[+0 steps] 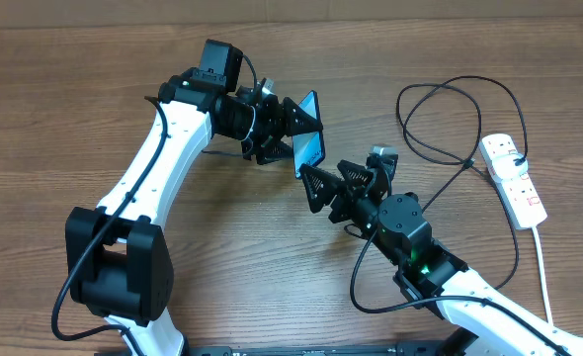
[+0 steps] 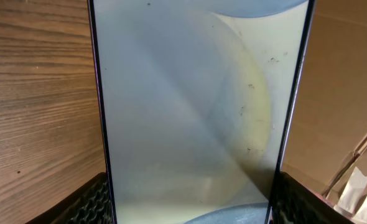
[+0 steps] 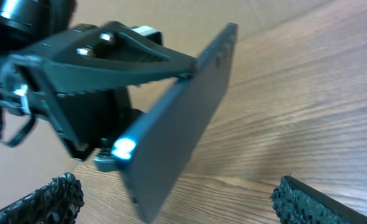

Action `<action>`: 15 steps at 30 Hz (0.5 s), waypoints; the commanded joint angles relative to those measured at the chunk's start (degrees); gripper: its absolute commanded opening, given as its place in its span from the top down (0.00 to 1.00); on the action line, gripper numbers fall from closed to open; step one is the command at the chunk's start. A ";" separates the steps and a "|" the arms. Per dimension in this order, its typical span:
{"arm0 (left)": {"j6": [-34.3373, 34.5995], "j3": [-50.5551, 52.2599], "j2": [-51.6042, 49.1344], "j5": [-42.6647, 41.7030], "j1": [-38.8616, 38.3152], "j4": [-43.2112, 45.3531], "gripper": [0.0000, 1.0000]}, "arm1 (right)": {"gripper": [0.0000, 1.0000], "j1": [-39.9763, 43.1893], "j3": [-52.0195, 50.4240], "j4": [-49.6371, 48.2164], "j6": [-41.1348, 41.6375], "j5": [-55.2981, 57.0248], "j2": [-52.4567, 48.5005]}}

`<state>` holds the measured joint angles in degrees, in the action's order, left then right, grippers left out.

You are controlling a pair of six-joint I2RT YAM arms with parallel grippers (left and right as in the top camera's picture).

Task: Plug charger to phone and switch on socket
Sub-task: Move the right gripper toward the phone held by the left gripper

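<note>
The phone (image 2: 196, 112) hangs above the desk (image 1: 74, 99), pinched by our left end effector (image 1: 299, 134); the right end effector (image 1: 329, 178) stands spread and empty. We judge plugging not yet begun: next, pass the phone to the right end effector, the charger's tip seemingly hidden.

matt wood-grain surface (image 1: 64, 109); glossy, smudged glass on the phone (image 2: 196, 112); rough black pads on the right fingers (image 3: 323, 202); smooth white plastic socket (image 1: 514, 180).

We looked over a brown wood-grain table (image 1: 64, 109) under soft, even light, and along its far edge we saw a plain tan board (image 1: 390, 6), seemingly cardboard.
</note>
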<state>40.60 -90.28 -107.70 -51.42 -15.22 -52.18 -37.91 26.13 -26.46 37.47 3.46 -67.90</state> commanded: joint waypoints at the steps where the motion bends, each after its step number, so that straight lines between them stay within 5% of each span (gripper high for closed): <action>1: 0.79 -1.70 -0.28 -0.24 0.24 0.44 0.71 | 0.02 -0.66 1.57 -0.98 -0.02 1.33 -0.07; 15: 1.88 -1.70 -0.28 0.00 0.20 0.46 0.71 | 0.12 -0.66 3.93 -7.61 1.95 4.11 -9.33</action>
<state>41.04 -90.28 -107.70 -50.33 -15.22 -52.16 -38.30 27.09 -33.43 38.98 5.65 -75.20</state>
